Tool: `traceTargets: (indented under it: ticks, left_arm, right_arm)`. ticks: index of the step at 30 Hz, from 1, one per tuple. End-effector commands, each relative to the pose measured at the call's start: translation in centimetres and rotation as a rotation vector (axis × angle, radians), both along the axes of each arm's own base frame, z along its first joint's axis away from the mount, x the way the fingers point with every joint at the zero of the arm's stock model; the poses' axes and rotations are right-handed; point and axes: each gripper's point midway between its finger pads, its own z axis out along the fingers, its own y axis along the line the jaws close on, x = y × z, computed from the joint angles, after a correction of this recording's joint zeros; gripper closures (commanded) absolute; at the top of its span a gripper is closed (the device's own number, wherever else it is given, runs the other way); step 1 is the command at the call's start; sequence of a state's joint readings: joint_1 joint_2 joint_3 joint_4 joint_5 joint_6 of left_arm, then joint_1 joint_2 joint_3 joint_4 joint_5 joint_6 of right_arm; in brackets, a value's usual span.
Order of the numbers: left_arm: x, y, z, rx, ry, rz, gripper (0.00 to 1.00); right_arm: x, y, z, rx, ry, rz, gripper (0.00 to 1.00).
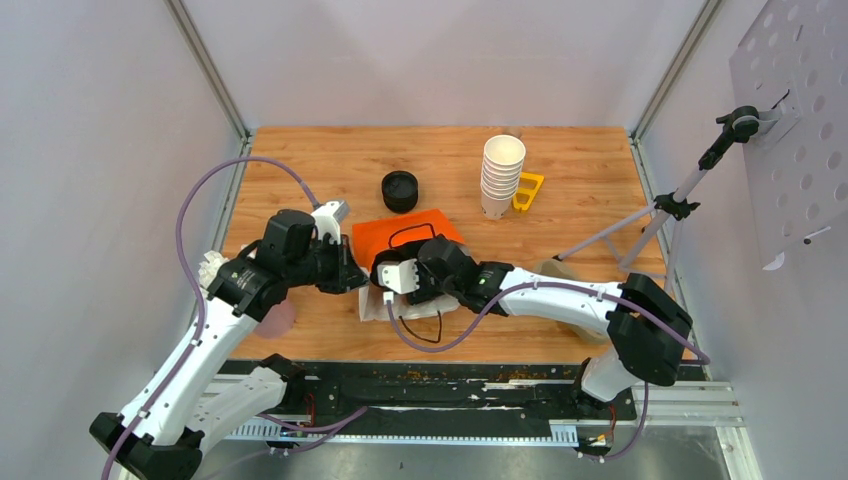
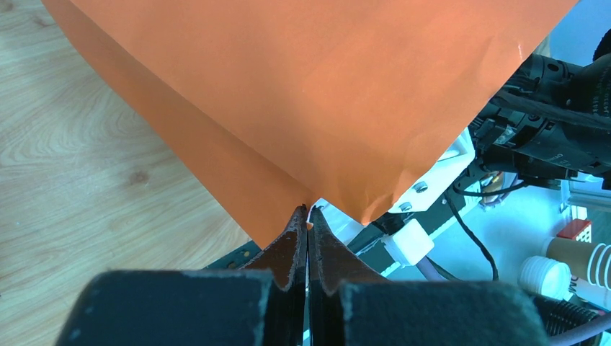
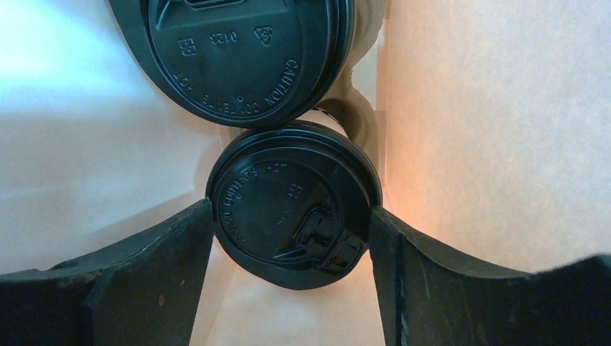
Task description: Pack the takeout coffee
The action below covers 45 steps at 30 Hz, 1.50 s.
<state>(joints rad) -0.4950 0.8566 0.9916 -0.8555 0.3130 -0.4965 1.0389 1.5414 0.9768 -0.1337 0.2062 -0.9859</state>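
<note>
Right wrist view shows a small white paper cup with a round black plastic lid (image 3: 284, 194) sitting inside a tall orange paper bag (image 3: 490, 130), whose pale inner walls fill the rest of the frame. The right gripper (image 3: 290, 213) has a finger against the lid rim at nine o'clock and another at three o'clock, so it appears to be gripping the cup. A second black-lidded cup (image 3: 245, 50) touches the first at its twelve o'clock, nearer the bag's mouth. From the left wrist, the left gripper (image 2: 308, 216) is pinched tight on a corner of the bag's orange paper, holding the mouth up. From above, the bag lies mid-table on the wooden table (image 1: 300, 160) with both wrists at its six o'clock end. A squat black round object (image 1: 400, 190) is at the bag's twelve o'clock and a tall stack of lidless white cups (image 1: 500, 175) at its two o'clock. Both coffees look to be inside, so what seems left is releasing the cup, backing the right arm out, and letting go of the bag.
</note>
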Motion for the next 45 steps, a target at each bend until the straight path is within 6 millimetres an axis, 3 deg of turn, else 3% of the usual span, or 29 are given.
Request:
traceTargets:
  ticks: [1, 19, 24, 36, 45]
  left_arm:
    - [0.1, -0.1, 0.1, -0.015, -0.01, 0.004, 1.0]
    - [0.7, 0.1, 1.0, 0.0, -0.023, 0.027, 1.0]
    - [1.0, 0.2, 1.2, 0.004, -0.022, 0.04, 1.0]
    - [1.3, -0.3, 1.8, -0.016, -0.029, 0.035, 1.0]
    - [1.4, -0.7, 2.2, -0.036, -0.032, 0.024, 1.0]
  right_arm:
    - [-0.3, -0.3, -2.2, -0.007, 0.063, -0.023, 0.31]
    - [-1.0, -1.1, 0.8, 0.022, 0.06, -0.007, 0.19]
    - [-1.3, -1.3, 1.9, 0.011, 0.076, -0.007, 0.1]
    - [-2.0, -1.8, 4.0, 0.025, 0.103, -0.013, 0.09]
    - [-2.6, -2.1, 4.4, 0.02, 0.146, -0.012, 0.09]
